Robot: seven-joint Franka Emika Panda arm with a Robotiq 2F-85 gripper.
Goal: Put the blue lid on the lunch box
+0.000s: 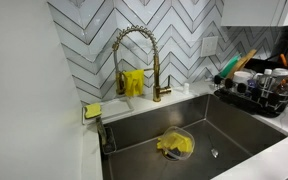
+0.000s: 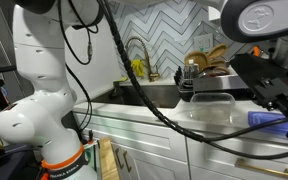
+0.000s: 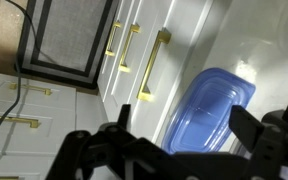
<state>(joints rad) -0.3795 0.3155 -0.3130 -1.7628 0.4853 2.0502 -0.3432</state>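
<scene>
A white kitchen counter [image 2: 169, 122] runs beside a steel sink [image 1: 239, 125]. I have the gripper [image 3: 182, 135] spread wide over the blue lid [image 3: 209, 108]. The lid is translucent with rounded corners and lies flat near the counter's edge. Nothing is grasped yet. The clear lunch box [image 2: 212, 104] stands uncovered nearby, so lifting and placing remain.

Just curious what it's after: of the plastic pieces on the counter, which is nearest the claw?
The blue lid, lying flat right below the gripper; the clear lunch box stands farther along the counter.
</scene>
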